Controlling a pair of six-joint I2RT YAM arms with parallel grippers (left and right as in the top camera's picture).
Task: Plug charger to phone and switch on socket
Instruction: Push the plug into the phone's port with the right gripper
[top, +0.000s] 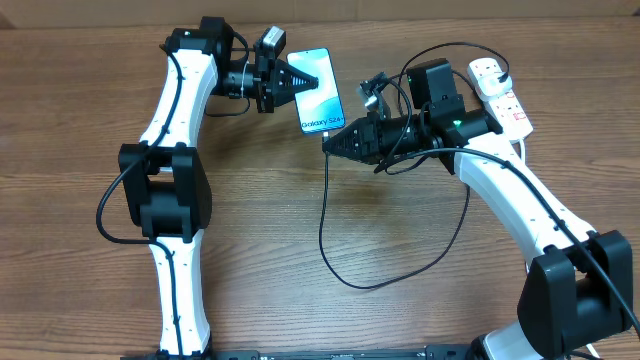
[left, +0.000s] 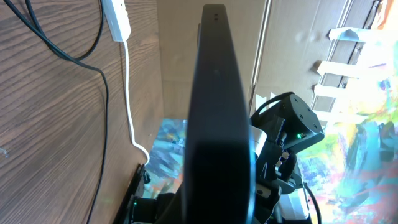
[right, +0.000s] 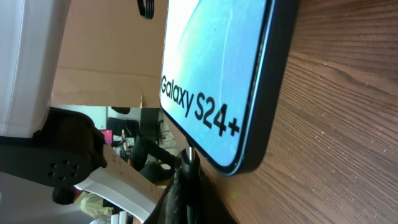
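You are at the plugging-in step, and neither half of the task looks finished. Your left gripper (top: 300, 78) is clamped shut on the middle of the phone (top: 322, 95), which in its wrist view runs straight out ahead of the fingers, edge-on, steadied for you. Your right gripper (top: 333, 142) is closed on the charger cable (top: 325, 225) right at its tip. The small connector (right: 189, 154) pokes out just ahead of the fingertips and sits just below the phone's lettered end, very near the edge, though you cannot tell from here whether it touches or has entered the port. Behind that gripper the cable trails back in a loose loop over the table (top: 250, 250). The power strip (top: 500, 92) lies well behind the right wrist, partly hidden by the arm, so whether the plug is seated there is not clear. Next, the right gripper probably needs a short, straight push forward along the phone's long axis, with the connector lined up square to the port while the left keeps its hold. Watch for the tip skidding off the edge. After that, let go of the cable and reach back for the red switch (top: 511, 101).
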